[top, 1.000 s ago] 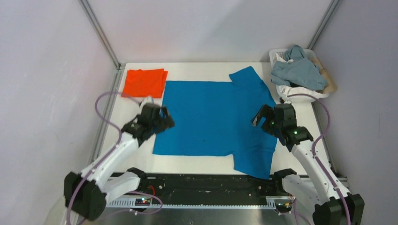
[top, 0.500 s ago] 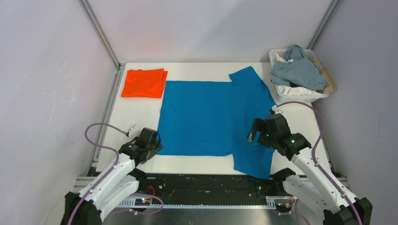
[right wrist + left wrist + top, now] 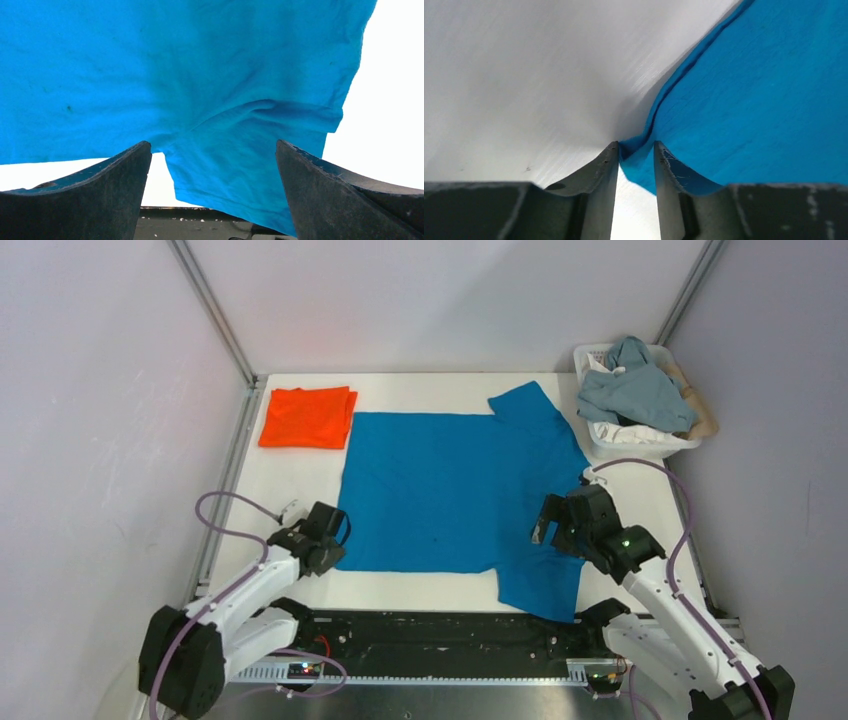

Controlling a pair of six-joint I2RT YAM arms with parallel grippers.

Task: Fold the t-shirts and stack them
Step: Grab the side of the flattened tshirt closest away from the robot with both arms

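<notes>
The white table (image 3: pixel 400 385) fills the middle of my overhead view. The blue t-shirt (image 3: pixel 450 490) is by far the biggest thing on it. It lies spread out flat across the middle, with its straight bottom hem toward the left side and its sleeves toward the right. One sleeve points to the far edge and the other reaches down to the near edge.

Off the far right corner of the table sits a white laundry basket (image 3: pixel 640 440) heaped with grey clothes (image 3: pixel 635 390).

The orange t-shirt (image 3: pixel 308 417) is folded into a neat rectangle in the far left corner. It sits just beside the blue shirt's far left corner, and I cannot tell if the two touch.

My right claw (image 3: pixel 214 144) hovers over the near sleeve, about where it joins the body of the blue shirt. Its jaws are spread wide and have hold of nothing, with the cloth lying undisturbed below them.

My left claw (image 3: pixel 636 147) is down at the near left corner of the blue shirt, low against the table. Its jaws are drawn in narrow on that corner. The cloth is bunched up between the two fingertips and touches both.
</notes>
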